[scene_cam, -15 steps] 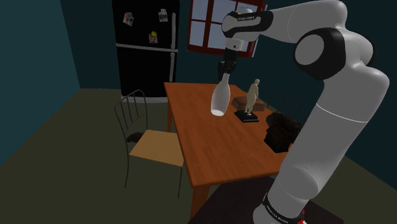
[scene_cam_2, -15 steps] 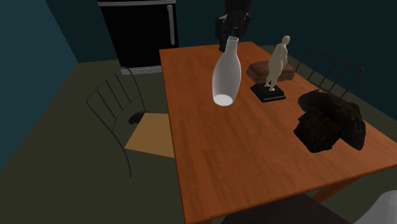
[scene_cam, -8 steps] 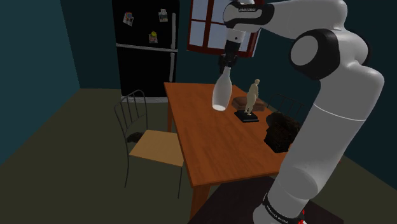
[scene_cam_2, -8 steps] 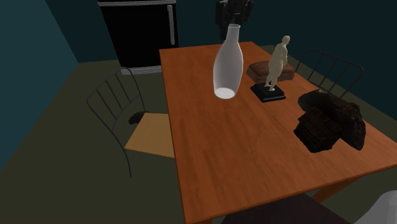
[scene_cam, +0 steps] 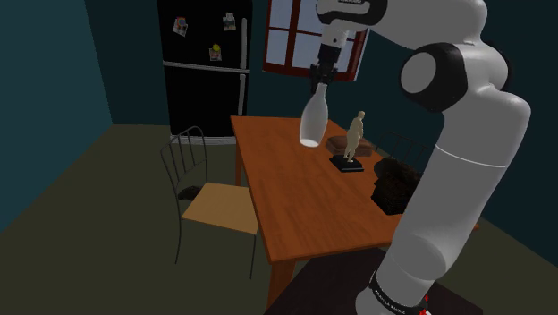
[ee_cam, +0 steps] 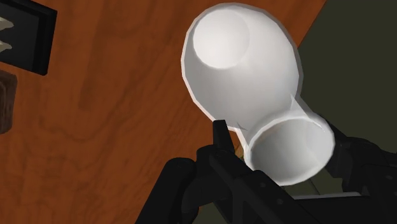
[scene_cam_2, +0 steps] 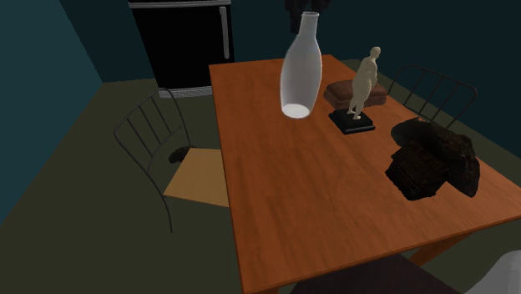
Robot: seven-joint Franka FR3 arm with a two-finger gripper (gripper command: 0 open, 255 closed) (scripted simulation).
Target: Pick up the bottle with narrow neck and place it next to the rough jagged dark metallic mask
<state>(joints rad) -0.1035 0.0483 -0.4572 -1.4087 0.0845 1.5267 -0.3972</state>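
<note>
A white bottle (scene_cam: 313, 122) with a narrow neck hangs high above the wooden table (scene_cam: 295, 206), tilted slightly. My black gripper (scene_cam: 320, 79) is shut on its neck from above. In the second exterior view the bottle (scene_cam_2: 300, 71) hangs over the table's far half, and the gripper (scene_cam_2: 308, 10) is cut off by the top edge. The wrist view shows the bottle (ee_cam: 238, 70) clasped at the mouth by the gripper (ee_cam: 286, 153). The dark jagged mask (scene_cam_2: 434, 160) lies on the table near the second exterior view's right edge, well apart from the bottle.
A pale figurine (scene_cam_2: 361, 83) on a black base stands by a brown box (scene_cam_2: 355, 92), between bottle and mask. A wire chair (scene_cam_2: 171, 159) stands at the table's left side and another (scene_cam_2: 434, 88) behind the mask. A black fridge (scene_cam: 203, 67) is at the back.
The arm has lifted the bottle higher above the table and brought it slightly toward the shoulder view's right. The grip on the neck is unchanged.
</note>
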